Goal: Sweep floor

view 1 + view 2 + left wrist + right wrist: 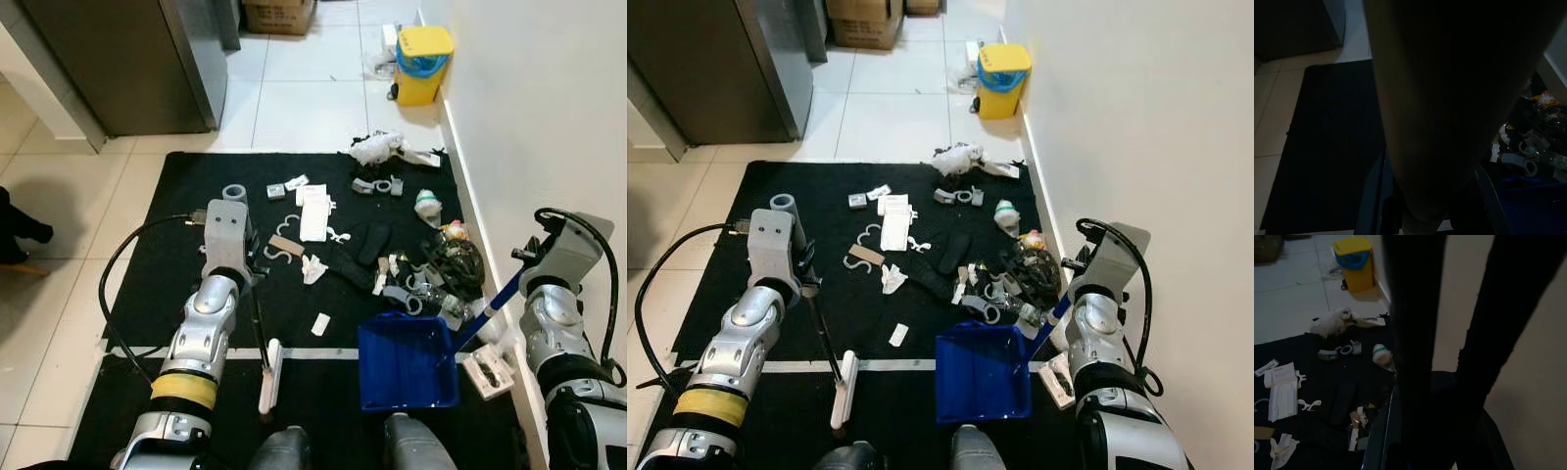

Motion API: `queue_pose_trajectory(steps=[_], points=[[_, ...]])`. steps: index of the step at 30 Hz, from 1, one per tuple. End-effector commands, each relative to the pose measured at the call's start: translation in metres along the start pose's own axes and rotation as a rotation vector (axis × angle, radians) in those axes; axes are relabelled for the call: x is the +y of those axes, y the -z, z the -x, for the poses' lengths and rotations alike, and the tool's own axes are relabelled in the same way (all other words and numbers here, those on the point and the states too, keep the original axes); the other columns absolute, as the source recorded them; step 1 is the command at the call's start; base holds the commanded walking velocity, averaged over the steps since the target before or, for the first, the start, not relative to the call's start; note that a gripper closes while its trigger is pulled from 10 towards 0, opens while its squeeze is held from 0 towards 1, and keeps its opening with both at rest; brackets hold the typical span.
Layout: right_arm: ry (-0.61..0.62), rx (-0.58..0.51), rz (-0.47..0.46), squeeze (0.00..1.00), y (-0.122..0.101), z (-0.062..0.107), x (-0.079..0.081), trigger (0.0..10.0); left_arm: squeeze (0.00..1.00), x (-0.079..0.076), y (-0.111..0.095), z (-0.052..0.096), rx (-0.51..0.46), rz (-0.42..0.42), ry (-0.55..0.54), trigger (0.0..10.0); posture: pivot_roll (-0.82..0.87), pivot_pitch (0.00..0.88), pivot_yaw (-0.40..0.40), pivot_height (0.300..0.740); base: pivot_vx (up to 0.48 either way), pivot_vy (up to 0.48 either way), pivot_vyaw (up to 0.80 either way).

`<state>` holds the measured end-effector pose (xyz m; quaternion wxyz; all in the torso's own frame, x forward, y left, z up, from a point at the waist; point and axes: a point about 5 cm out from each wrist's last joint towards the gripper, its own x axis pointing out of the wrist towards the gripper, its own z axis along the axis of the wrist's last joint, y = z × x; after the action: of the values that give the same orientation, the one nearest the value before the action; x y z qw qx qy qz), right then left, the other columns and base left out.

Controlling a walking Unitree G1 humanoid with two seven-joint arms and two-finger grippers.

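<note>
Left pincer [253, 286] was clamped on the broom [269, 377], right pincer [516, 282] on the blue dustpan [407, 360] handle, litter [392, 264] strewn over the black mat [147, 255].

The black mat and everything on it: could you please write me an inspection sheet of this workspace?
Surface: black mat on pale floor tiles, a white strip across its near part.
Job's things: blue dustpan on the mat's near right; broom, white head down on the mat left of the dustpan.
Clutter: white papers, grey hooks and a dark tangled heap near the wall.
Grippers: left gripper at the broom's stick; right gripper at the dustpan's blue handle; jaws hidden.
Cables: black cable loop beside the left arm, another on the right wrist.
Surroundings: yellow bin by the white wall; grey cabinet; cardboard box beyond.
</note>
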<state>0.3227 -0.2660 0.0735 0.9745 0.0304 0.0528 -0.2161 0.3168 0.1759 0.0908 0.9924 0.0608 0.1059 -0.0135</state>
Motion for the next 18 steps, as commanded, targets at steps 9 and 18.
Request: queue_pose_trajectory(steps=[9, 18], points=[[0.031, -0.016, 0.000, 0.00, -0.005, -0.002, -0.008, 10.0, 0.00, -0.002, 0.001, -0.003, 0.007, 0.016, 0.002, 10.0, 0.01, 0.110, 0.002, 0.740, 0.000, -0.289, 0.00], [0.054, -0.047, 0.031, 0.00, -0.013, -0.005, -0.016, 10.0, 0.00, -0.004, -0.001, -0.002, -0.013, 0.014, 0.015, 10.0, 0.01, 0.108, 0.007, 0.740, 0.000, 0.000, 0.00]])
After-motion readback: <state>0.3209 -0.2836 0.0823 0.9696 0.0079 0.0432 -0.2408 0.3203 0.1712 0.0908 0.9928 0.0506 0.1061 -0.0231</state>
